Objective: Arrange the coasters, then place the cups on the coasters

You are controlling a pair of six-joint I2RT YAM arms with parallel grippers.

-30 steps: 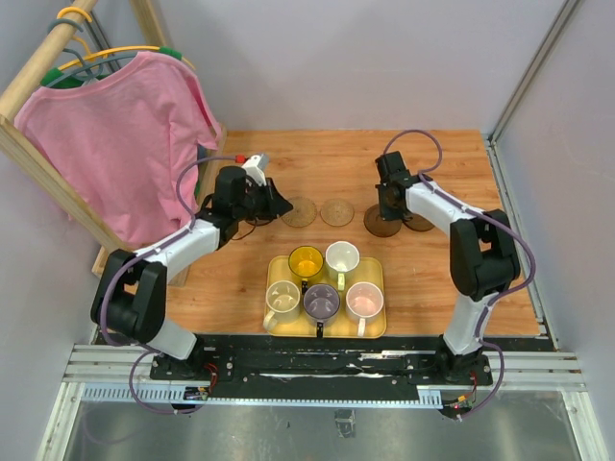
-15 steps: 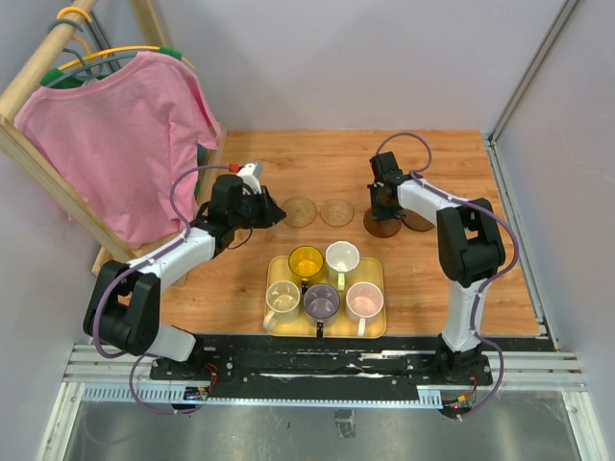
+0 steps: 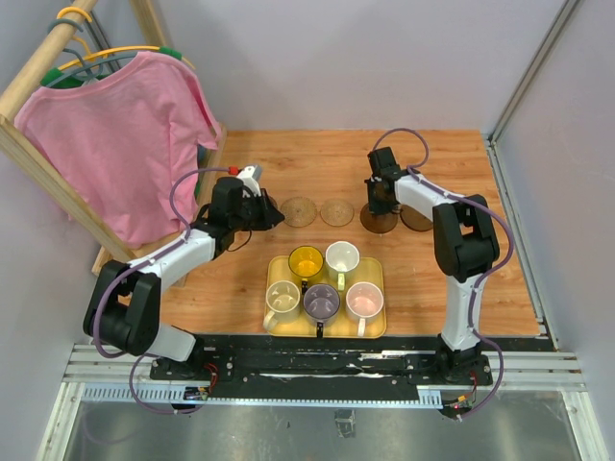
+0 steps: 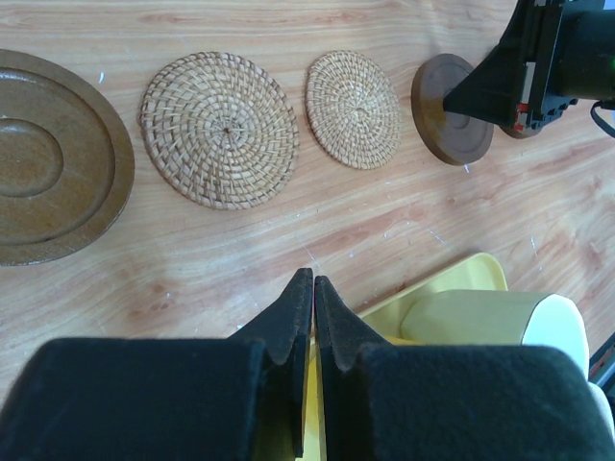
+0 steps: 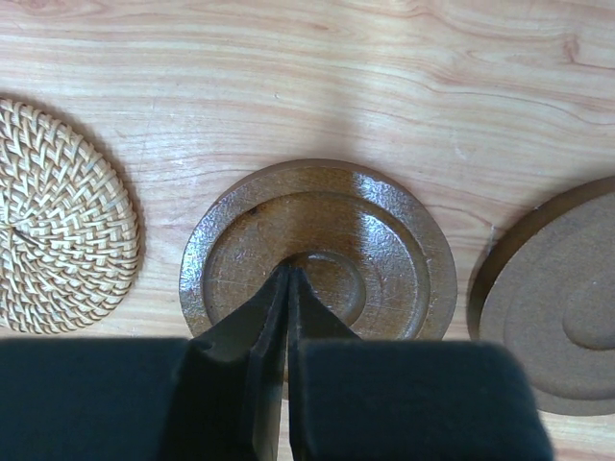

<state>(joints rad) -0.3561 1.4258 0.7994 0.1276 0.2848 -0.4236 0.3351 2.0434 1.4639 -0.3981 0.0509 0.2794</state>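
Resting closed right gripper [image 5: 288, 280] on recessed centre of glossy dark brown coaster [image 5: 384, 240], lying flat between woven coaster [image 5: 58, 216] at left and second brown disc [image 5: 567, 307] at right, on far side of yellow tray [image 3: 378, 274]. Judging it stiff, light, slippery: sliding by centre recess or pinching raised rim. Hanging left gripper [image 4: 313, 293] closed, empty.

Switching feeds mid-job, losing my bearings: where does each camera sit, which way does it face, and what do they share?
Top external: above, behind the bases, looking down on the table; left arm, right arm.
Left wrist: looks across the coaster row toward the right arm; own shut jaws at bottom.
Right wrist: straight down onto a dark coaster; own shut jaws over it.
Shared: that dark coaster, all three.
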